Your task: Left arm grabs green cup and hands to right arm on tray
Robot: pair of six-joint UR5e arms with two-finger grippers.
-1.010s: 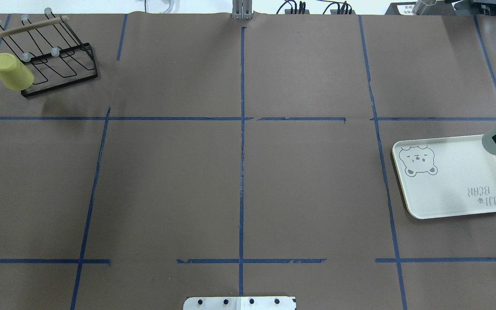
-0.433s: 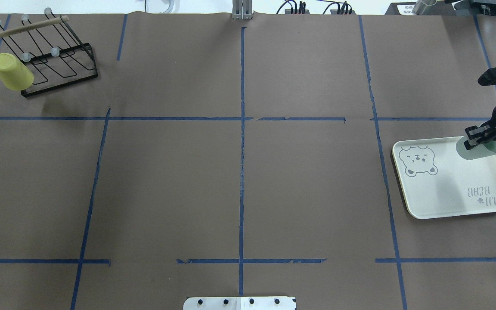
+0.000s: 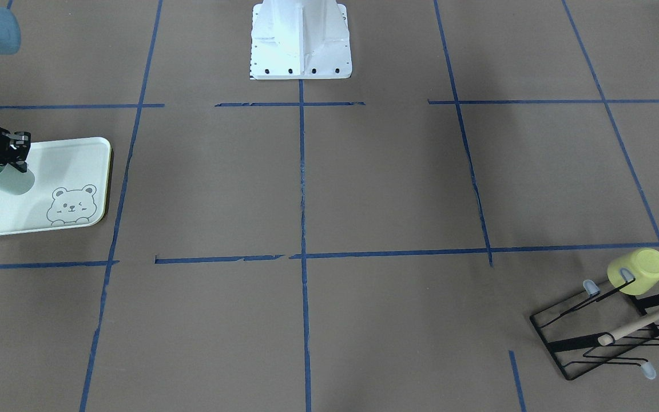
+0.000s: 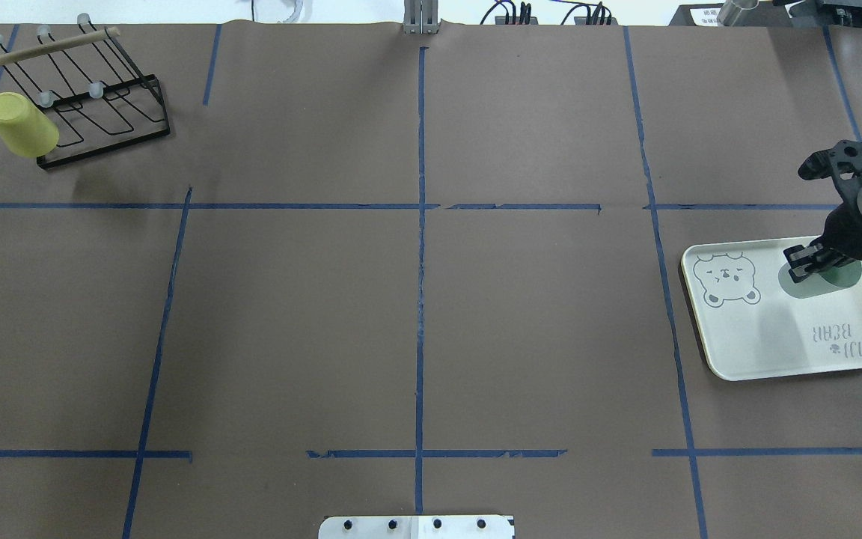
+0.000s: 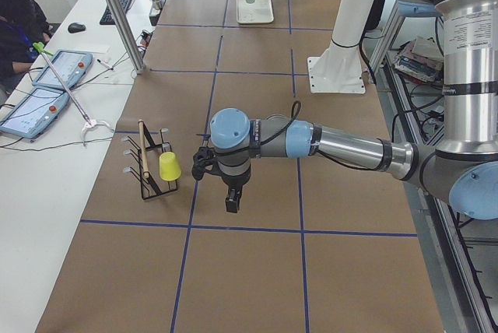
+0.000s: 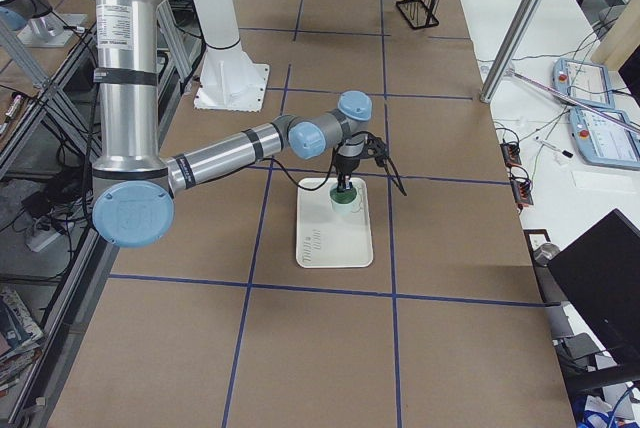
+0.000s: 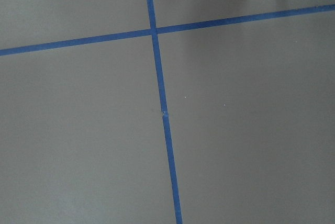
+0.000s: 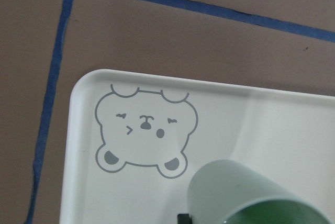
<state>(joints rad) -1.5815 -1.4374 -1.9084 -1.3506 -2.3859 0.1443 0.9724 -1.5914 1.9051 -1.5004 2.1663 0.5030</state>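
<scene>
Grasping the green cup (image 4: 812,286) by its rim, the right end effector (image 4: 805,266) hangs at the end of the right arm (image 6: 240,153), its fingers clenched on the cup's wall. The cup is tilted, with its closed base low and its mouth up toward the wrist. The tray (image 4: 760,344) lies directly beneath this end effector, and the grey bear drawing (image 4: 726,279) sits just beside the cup's base. Whether the base touches the tray cannot be told.

The left end effector (image 5: 232,202) is well apart from the right one and points down over bare bench (image 4: 289,322) at the end of the left arm (image 5: 334,142). Near it stands a black wire rack (image 4: 102,112) with a yellow cup (image 4: 22,124) tipped over one prong. The left wrist view shows only brown bench and crossed blue tape (image 7: 162,103). Whether this end effector is released or clenched cannot be told.
</scene>
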